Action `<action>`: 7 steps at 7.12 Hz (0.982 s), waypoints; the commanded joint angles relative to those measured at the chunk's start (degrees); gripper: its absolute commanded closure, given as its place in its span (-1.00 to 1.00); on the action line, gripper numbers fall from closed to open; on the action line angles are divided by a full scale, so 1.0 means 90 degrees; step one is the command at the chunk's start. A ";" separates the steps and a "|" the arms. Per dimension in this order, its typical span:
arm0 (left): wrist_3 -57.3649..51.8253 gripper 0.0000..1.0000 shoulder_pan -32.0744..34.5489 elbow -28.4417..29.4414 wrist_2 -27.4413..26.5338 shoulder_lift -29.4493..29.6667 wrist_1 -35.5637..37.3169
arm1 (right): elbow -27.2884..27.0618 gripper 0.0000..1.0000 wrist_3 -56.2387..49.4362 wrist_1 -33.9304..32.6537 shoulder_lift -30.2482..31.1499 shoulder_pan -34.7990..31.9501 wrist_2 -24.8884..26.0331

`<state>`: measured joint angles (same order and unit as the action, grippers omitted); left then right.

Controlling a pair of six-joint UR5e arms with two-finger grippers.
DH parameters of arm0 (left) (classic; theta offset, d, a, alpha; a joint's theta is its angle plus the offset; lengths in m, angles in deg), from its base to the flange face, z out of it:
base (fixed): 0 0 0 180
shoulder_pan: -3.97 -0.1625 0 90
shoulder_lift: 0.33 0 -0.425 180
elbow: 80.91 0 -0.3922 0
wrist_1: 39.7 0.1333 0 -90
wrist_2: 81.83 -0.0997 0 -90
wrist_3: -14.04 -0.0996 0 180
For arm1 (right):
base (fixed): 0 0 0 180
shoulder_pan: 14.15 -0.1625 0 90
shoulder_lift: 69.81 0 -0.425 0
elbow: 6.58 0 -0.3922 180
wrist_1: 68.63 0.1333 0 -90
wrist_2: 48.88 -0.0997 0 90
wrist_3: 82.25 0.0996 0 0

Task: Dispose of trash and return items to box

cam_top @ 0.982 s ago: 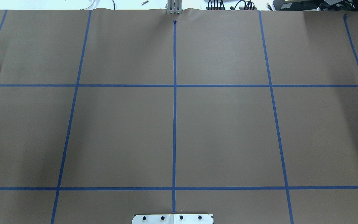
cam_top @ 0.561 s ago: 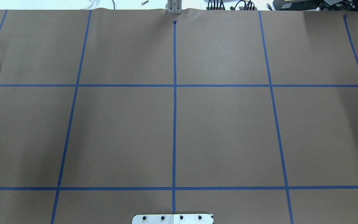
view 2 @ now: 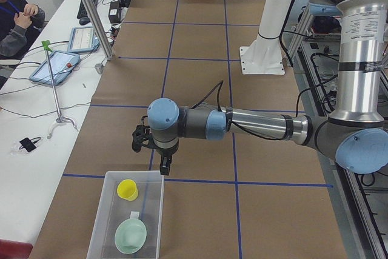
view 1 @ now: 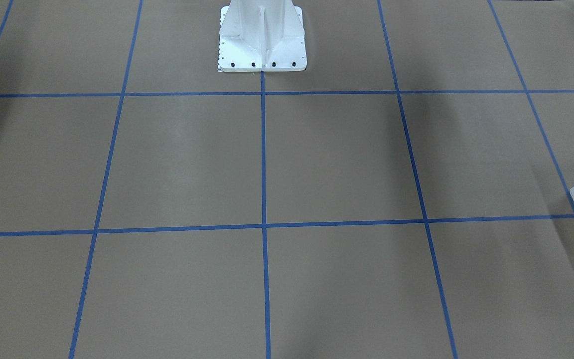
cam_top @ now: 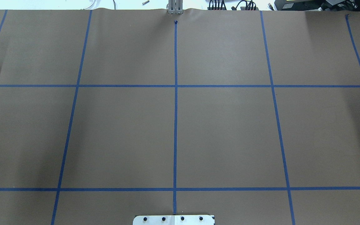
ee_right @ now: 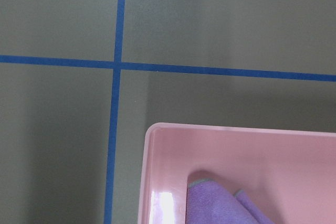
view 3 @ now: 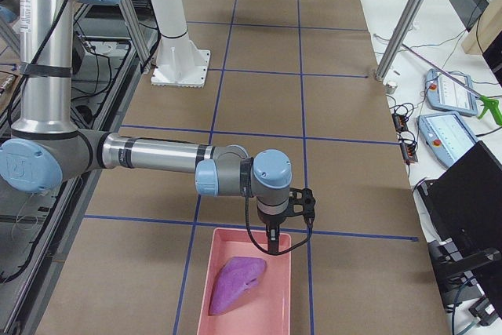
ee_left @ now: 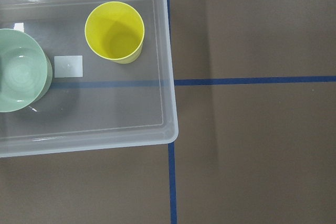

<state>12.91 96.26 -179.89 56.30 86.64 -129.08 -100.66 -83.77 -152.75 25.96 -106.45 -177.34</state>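
Yellow cup [ee_left: 114, 31], green bowl [ee_left: 21, 72] (pink tray [ee_right: 252, 150], purple cloth [ee_right: 220, 205]).

Brown paper-covered table [cam_top: 230, 140] with blue tape grid [cam_top: 175, 125].

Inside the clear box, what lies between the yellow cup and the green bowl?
Only a small pale rectangle, perhaps a label, on the floor of the clear box. The left wrist view shows it between the yellow cup and green bowl.

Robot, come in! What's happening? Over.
Left gripper by clear box, right gripper by pink bin; jaws unreadable. Yellow cup, green bowl boxed; purple cloth binned. Nothing blocking.
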 commanded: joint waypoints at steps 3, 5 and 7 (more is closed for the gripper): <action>-0.0001 -0.98 -0.0419 -0.0047 -0.0015 0.0218 0.1135 | -0.0044 -1.00 0.0002 0.0011 -0.0076 0.0051 -0.0356; -0.1236 -0.98 -0.0410 0.0156 -0.0084 0.0259 0.1219 | -0.0083 -1.00 0.0002 0.0021 -0.0076 0.0100 -0.0356; -0.1213 -0.98 -0.0420 0.0216 -0.0025 0.0356 0.1316 | -0.0113 -1.00 0.0002 0.0021 -0.0076 0.0129 -0.0356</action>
<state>2.60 92.57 -178.35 55.85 89.37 -117.96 -101.55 -83.75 -152.57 25.24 -105.51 -180.54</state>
